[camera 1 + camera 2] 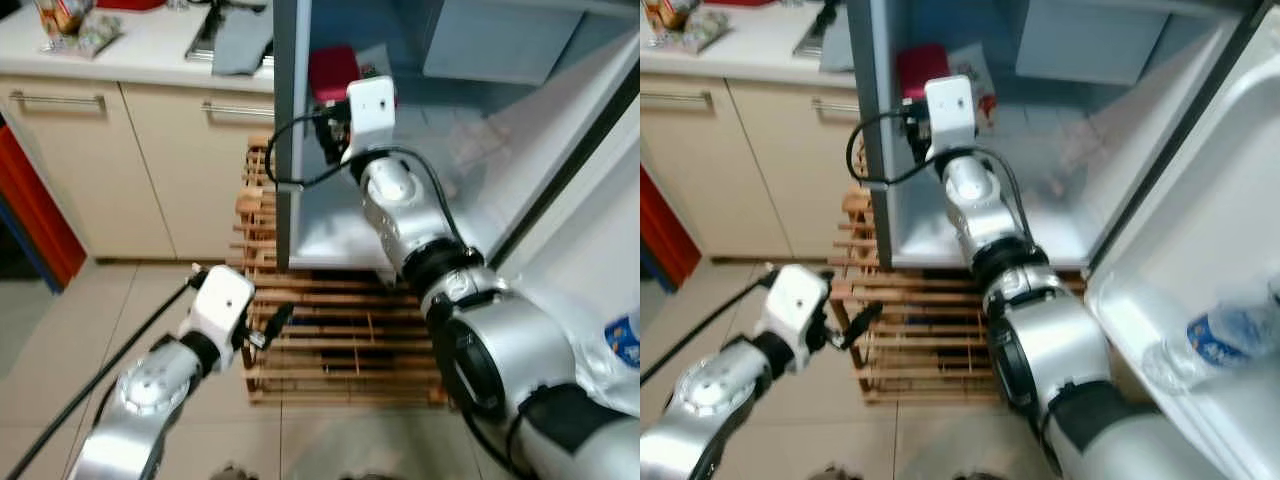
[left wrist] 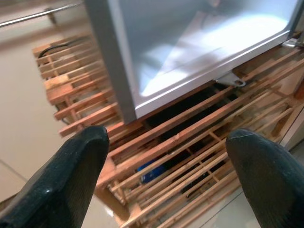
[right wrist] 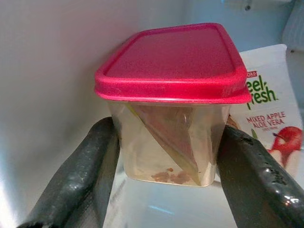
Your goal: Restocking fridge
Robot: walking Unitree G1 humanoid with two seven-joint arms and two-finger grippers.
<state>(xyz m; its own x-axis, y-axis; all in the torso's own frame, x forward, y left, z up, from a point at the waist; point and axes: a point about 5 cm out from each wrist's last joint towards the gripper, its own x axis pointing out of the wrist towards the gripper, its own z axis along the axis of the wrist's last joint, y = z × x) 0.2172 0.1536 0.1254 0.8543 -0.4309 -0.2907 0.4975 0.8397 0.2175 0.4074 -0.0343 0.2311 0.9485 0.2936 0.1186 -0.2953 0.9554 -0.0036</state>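
The right pincer (image 3: 164, 156) gripped the red-lidded container (image 3: 168, 109) by its sides, holding it upright on the fridge shelf (image 1: 1040, 150) beside a juice carton (image 3: 275, 123), while the left pincer (image 2: 164, 171) hung open, idle, above the wooden pallet (image 1: 340, 340).

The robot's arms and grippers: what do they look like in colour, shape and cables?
Both arms are silver, built of rounded jointed segments with black rings. Each wrist carries a white box-shaped camera housing, fed by a black cable. The left gripper and right gripper each have two long, matte black fingers with rounded tips.
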